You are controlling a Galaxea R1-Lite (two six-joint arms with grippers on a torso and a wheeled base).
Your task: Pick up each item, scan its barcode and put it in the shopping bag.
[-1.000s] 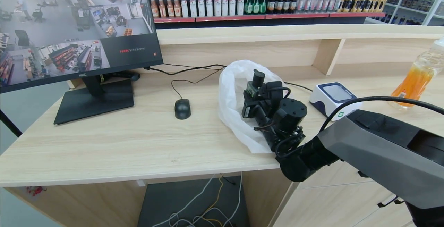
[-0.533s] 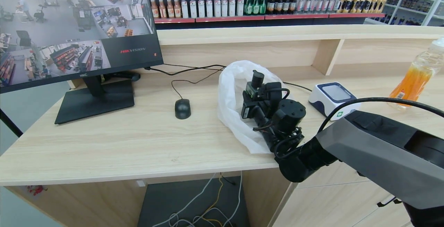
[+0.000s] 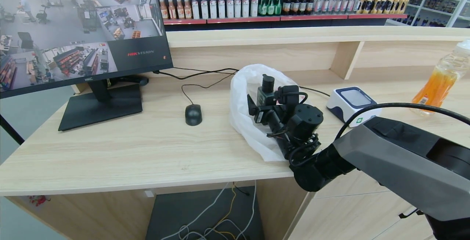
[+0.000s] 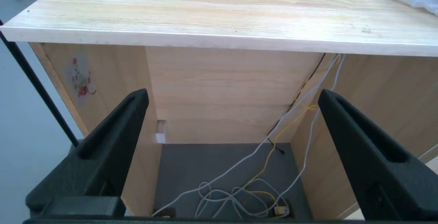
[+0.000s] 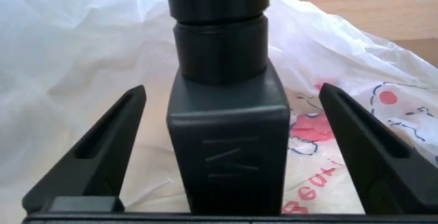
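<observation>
Both grippers are spread wide. On my right wrist feed, the right gripper has its fingers standing clear on either side of a dark bottle with a black cap, so neither one touches it and it has hold of nothing. From the head camera the bottle stands upright, cap up, at the mouth of the white bag, with bag film behind and under it. I cannot tell whether its base rests on the film or on the gripper's palm.

On my left wrist feed, the left gripper is empty and hangs in front of the counter, a little above the level of its top, facing the open bay where loose cables lie.

The bag lies near the middle of the counter. The scanner sits just to the robot's right of it. An orange drink bottle stands further right, well apart from the bag. A mouse is near the bag on the robot's left, and a monitor stands beyond that.
</observation>
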